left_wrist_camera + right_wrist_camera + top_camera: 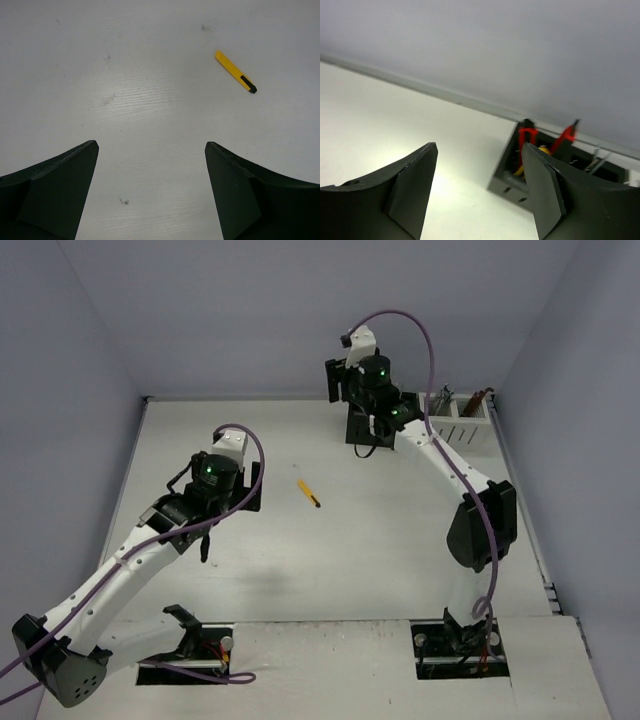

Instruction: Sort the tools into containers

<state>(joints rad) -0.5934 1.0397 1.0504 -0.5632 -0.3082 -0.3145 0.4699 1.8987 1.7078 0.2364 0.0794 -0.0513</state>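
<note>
Left hand (151, 146), right hand (479, 147): spread wide, empty.
Yellow utility knife (235, 71), black-tipped, flat on counter (150, 75), midway between side edges, apart from left hand. Black box (505, 182) near far edge, holding red-handled tools (526, 140).

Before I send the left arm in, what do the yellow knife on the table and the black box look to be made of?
Yellow utility knife: probably plastic. It has a smooth, matte yellow body with a black tip, and no metal blade shows.
Black box: likely moulded plastic. Its wall is dull black with small slots near the base, but the view is blurred, so this is uncertain.
</note>
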